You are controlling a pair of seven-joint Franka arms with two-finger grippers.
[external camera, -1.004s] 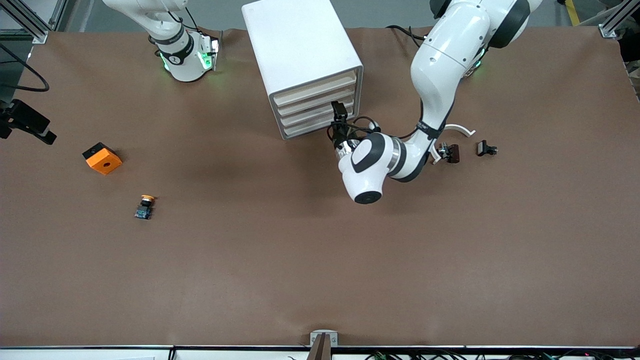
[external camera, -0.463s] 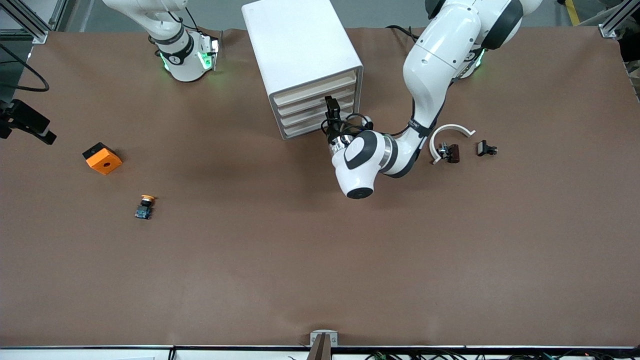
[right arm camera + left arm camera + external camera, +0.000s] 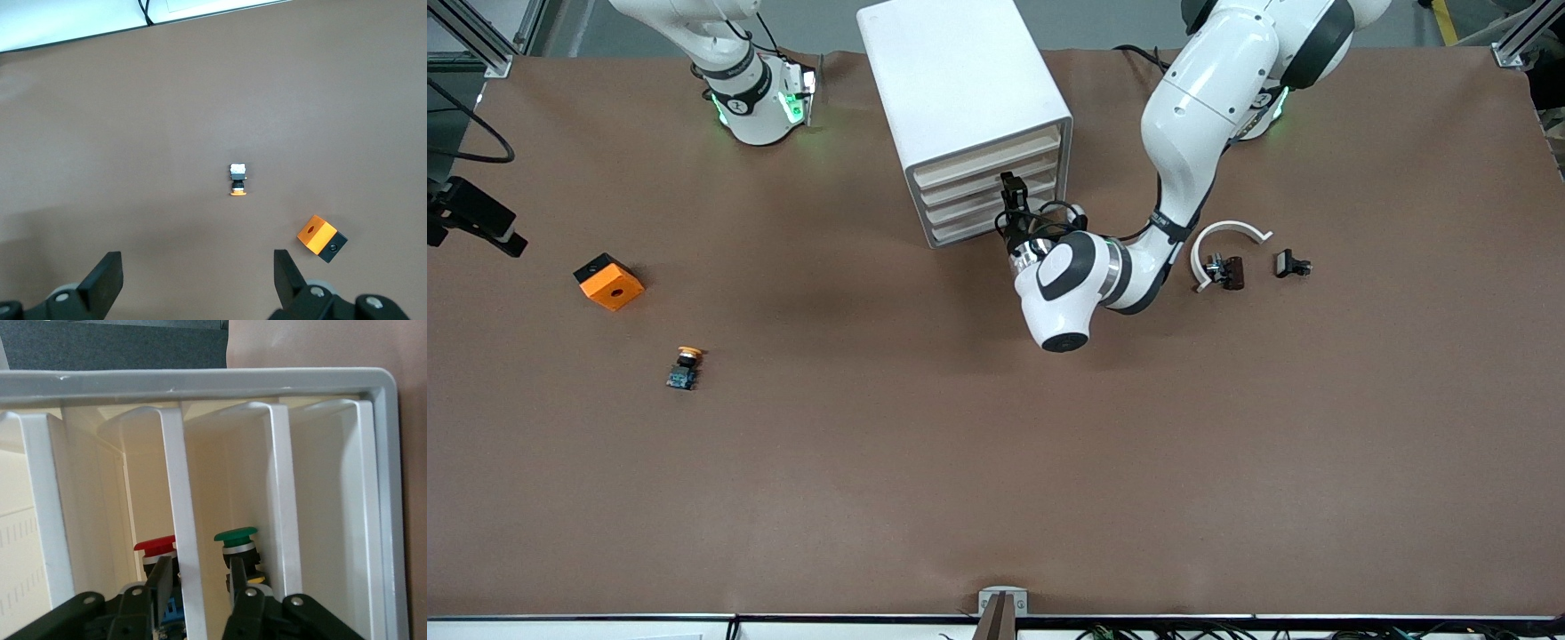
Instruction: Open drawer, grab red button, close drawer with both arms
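The white drawer cabinet (image 3: 960,89) stands near the robots' bases, and all its drawers (image 3: 987,191) are pushed in. My left gripper (image 3: 1011,191) is at the drawer fronts. In the left wrist view it (image 3: 198,577) straddles one white drawer front lip (image 3: 183,520), open, with a gap showing at one finger (image 3: 237,577). The red-capped button (image 3: 155,545) sits inside on one side of that lip. A green-capped button (image 3: 235,535) is on the other side. My right gripper (image 3: 197,280) hangs open and empty high over the table at the right arm's end.
An orange-yellow-capped button (image 3: 685,364) and an orange cube (image 3: 609,282) lie toward the right arm's end. A white arc piece (image 3: 1227,233) and two small dark parts (image 3: 1225,271) (image 3: 1291,264) lie beside the left arm. The right arm waits.
My left gripper has slid along the drawer fronts toward the right arm's end and in against them, and its jaws have narrowed around the lip. The right arm has not moved.
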